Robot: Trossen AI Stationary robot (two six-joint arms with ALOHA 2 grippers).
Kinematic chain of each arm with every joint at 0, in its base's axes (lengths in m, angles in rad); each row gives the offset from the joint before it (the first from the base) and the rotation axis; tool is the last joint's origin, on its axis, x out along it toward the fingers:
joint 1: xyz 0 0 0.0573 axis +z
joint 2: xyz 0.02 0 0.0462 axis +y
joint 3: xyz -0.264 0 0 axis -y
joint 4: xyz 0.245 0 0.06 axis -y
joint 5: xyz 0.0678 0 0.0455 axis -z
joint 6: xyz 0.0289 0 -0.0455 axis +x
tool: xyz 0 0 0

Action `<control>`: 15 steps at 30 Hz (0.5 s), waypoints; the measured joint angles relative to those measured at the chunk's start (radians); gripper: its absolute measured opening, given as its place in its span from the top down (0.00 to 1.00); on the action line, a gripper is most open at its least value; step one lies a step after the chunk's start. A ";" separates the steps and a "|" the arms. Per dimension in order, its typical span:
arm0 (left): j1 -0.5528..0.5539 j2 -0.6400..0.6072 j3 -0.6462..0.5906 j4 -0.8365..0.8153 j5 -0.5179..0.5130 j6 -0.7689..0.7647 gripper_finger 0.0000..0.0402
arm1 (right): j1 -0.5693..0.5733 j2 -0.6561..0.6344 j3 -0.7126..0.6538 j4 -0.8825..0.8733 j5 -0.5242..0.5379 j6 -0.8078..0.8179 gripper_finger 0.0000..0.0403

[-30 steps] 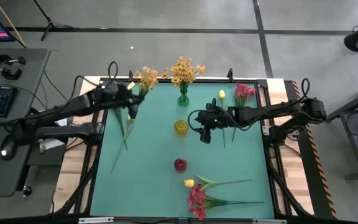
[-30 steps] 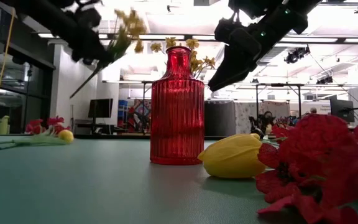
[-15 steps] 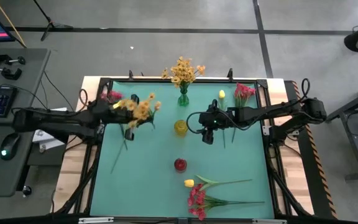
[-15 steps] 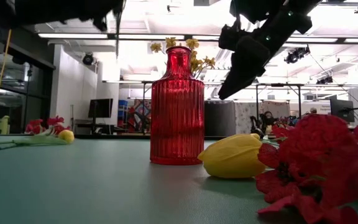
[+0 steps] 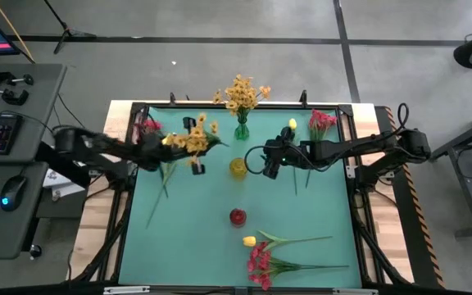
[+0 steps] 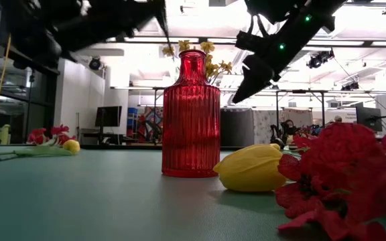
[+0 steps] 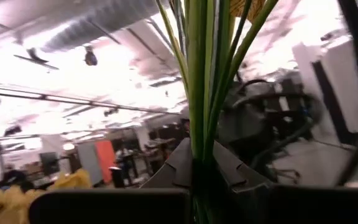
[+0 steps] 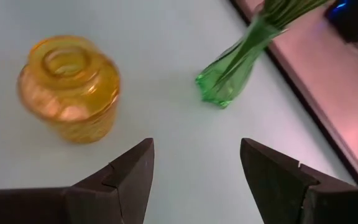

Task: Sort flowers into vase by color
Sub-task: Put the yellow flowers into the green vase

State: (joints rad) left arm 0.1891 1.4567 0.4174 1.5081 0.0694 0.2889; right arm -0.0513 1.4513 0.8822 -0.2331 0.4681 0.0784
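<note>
My left gripper (image 5: 173,150) is shut on an orange-yellow spray (image 5: 189,140) and carries it above the table's far left part; its stalk ends point toward the green vase (image 5: 241,129), which holds more orange-yellow sprays (image 5: 241,92). My right gripper (image 5: 270,161) hangs open over the table right of the amber vase (image 5: 238,167), which also shows in its wrist view (image 8: 67,87). The red vase (image 5: 237,216) stands nearer. A pink-red stem (image 5: 147,127) lies flat at far left. My left gripper pinches the spray's bunched green stalks (image 7: 197,146) between its two fingers (image 7: 232,174), several thin stalks together. The fingers lie across the stalks. The spray is lifted clear of the table, its stalk ends toward the table's right.
A yellow tulip (image 5: 292,124) and a pink-red cluster (image 5: 320,121) lie at far right. Another yellow tulip (image 5: 249,241) and pink-red cluster (image 5: 259,262) lie near the front edge, stalks pointing right. A raised frame rims the green mat (image 5: 195,238).
My left gripper has swung from the table's far left corner toward the right and nearer, turning as it went. The spray it carries has turned with it, stalk ends now pointing right toward the green vase. My right gripper has moved slightly toward the far edge and stays open.
</note>
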 joint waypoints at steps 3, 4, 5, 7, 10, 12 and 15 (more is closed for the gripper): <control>0.044 0.128 0.068 0.062 0.017 -0.019 0.99 | 0.000 0.000 0.000 0.033 0.034 -0.010 0.43; 0.058 0.163 0.100 0.056 0.029 -0.019 0.99 | 0.000 0.000 0.000 0.043 0.043 -0.018 0.43; 0.073 0.196 0.132 0.048 0.043 -0.018 0.99 | 0.000 0.000 0.000 0.051 0.051 -0.027 0.43; 0.097 0.263 0.198 0.057 0.093 -0.005 0.99 | 0.000 0.000 0.000 0.062 0.056 -0.034 0.43; 0.120 0.339 0.271 0.050 0.136 0.027 0.99 | 0.000 0.000 0.000 0.065 0.056 -0.034 0.43; 0.131 0.370 0.300 0.046 0.134 0.036 0.99 | 0.000 0.000 0.000 0.060 0.055 -0.034 0.43; 0.149 0.397 0.318 0.044 0.130 0.044 0.99 | 0.000 0.000 0.000 0.057 0.056 -0.034 0.43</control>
State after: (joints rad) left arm 0.3377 1.8542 0.7351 1.5518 0.1990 0.3329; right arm -0.0516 1.4509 0.8822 -0.1757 0.5238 0.0441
